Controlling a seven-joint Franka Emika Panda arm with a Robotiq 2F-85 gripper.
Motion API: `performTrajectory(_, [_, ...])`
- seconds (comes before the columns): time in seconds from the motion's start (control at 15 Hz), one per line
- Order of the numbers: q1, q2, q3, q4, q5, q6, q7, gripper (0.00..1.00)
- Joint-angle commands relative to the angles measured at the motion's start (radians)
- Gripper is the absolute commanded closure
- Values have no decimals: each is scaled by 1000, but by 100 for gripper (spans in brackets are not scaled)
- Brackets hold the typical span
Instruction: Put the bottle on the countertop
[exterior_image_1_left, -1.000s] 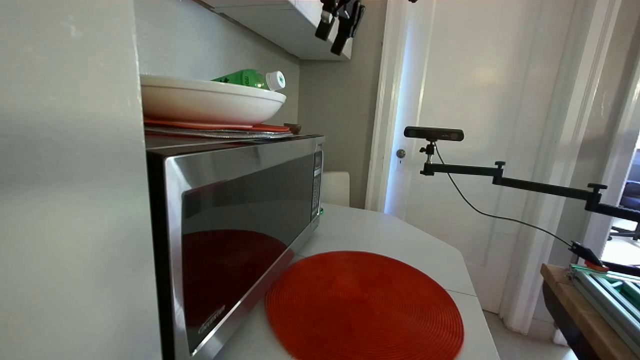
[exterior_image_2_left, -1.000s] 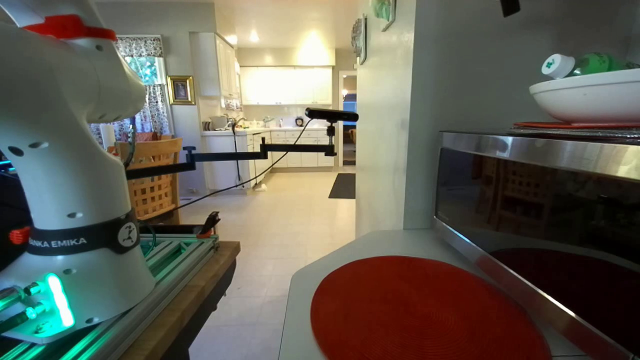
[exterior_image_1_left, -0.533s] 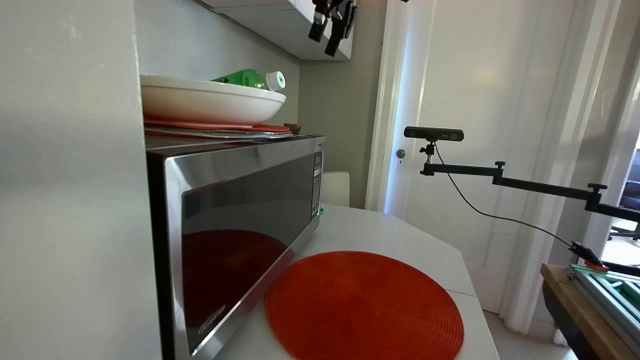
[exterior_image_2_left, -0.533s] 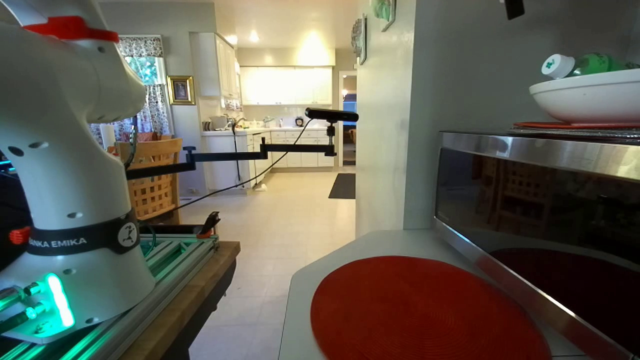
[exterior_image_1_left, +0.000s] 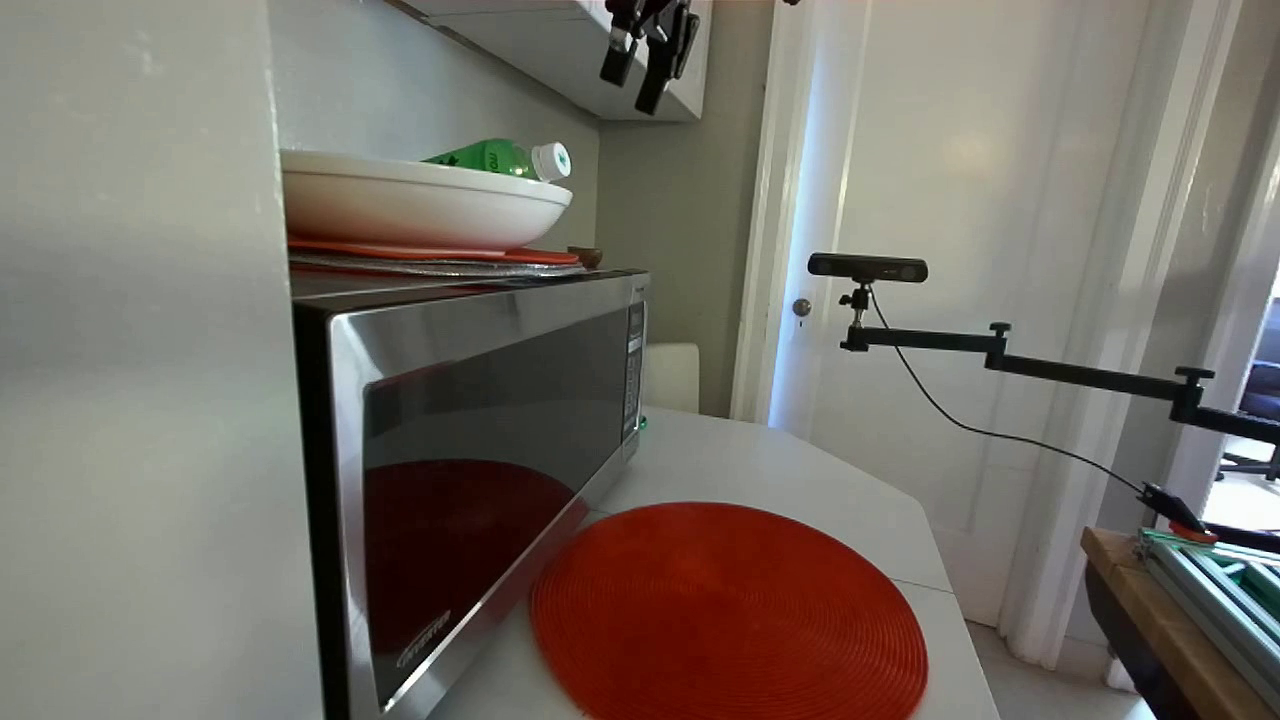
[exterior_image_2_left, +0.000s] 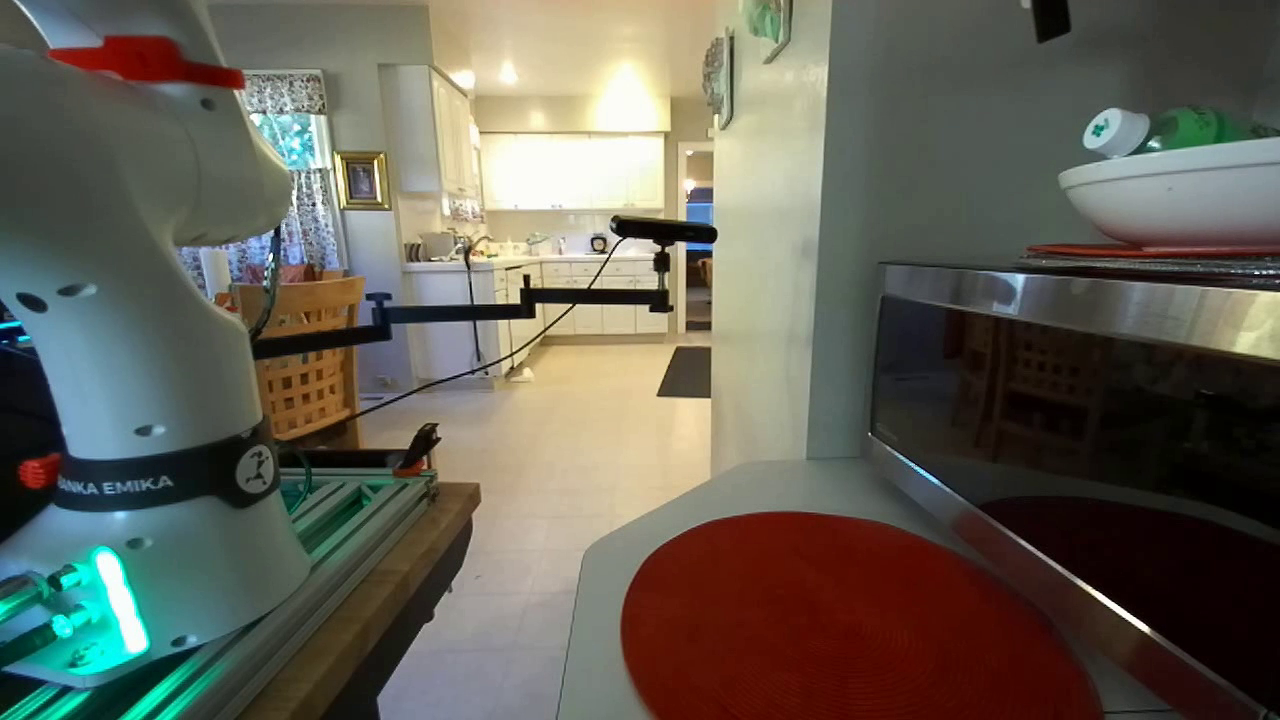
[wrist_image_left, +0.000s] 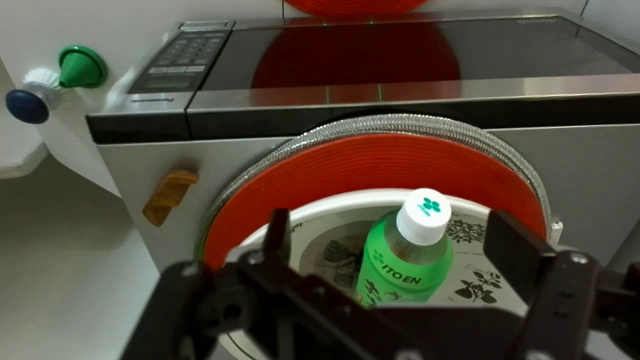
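Observation:
The bottle (wrist_image_left: 407, 260) is green with a white cap and lies tilted in a white bowl (exterior_image_1_left: 430, 205) on top of the microwave, its cap end rising over the rim. Both exterior views show the bottle (exterior_image_2_left: 1185, 128) partly hidden by that bowl. My gripper (exterior_image_1_left: 632, 92) is open, up above the bowl and to the cap's side in an exterior view. In the wrist view the bottle shows between the spread fingers (wrist_image_left: 515, 250) of my gripper (wrist_image_left: 389, 218), farther off and untouched; its lower end is hidden. The white countertop (exterior_image_1_left: 720, 455) lies below, in front of the microwave.
The steel microwave (exterior_image_1_left: 480, 310) carries red and silver mats under the bowl and a small brown wooden piece (wrist_image_left: 170, 195). A round red mat (exterior_image_2_left: 850, 610) covers much of the countertop. An upper cabinet (exterior_image_1_left: 520, 40) hangs nearby. A green cone (wrist_image_left: 81, 67) and a brush stand beside the microwave.
My gripper has moved left toward the bowl in an exterior view, staying open. The bottle and bowl have not moved.

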Motion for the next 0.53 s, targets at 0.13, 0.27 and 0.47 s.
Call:
performTrajectory(0.13, [-8,33,12,30,-2,-10,2,0])
performTrajectory(0.27, [-8,32,12,30,-2,-10,2,0])
performTrajectory(0.47, [-8,35,11,24,-12,0,3,0])
